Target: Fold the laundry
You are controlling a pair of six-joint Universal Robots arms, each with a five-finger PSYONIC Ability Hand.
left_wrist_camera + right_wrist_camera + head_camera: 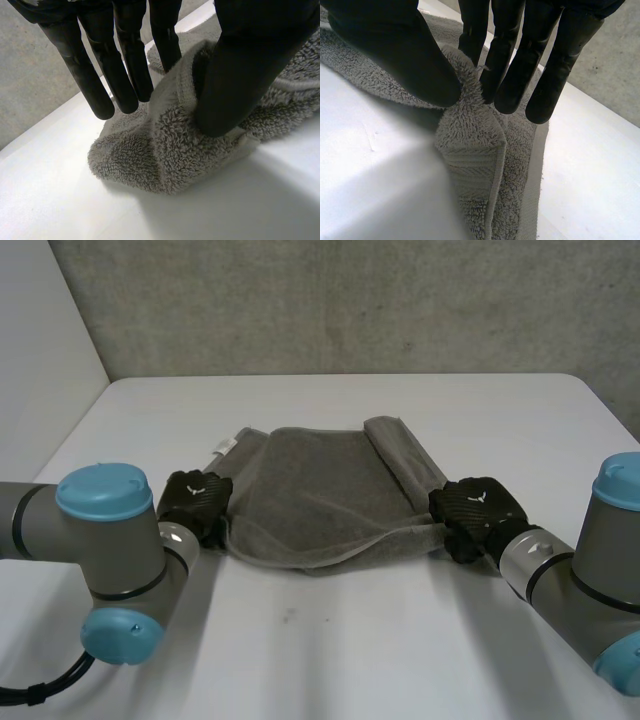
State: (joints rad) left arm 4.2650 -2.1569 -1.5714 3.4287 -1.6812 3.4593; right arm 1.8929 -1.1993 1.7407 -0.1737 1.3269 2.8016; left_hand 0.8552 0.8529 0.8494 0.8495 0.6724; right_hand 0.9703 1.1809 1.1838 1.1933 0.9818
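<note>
Hands pinch the grey towel. Its 8 o'clock corner is gripped by the left hand, its 4 o'clock corner by the right hand.

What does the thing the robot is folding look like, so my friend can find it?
Find the white table by the grey wall. In its middle lies a fluffy grey towel. It's the only soft thing there, pinched at its near corners by the black left hand and right hand.

Soft, fairly bright light falls on the white bench, probably from overhead. The towel throws a dim shadow under its raised edge.
</note>
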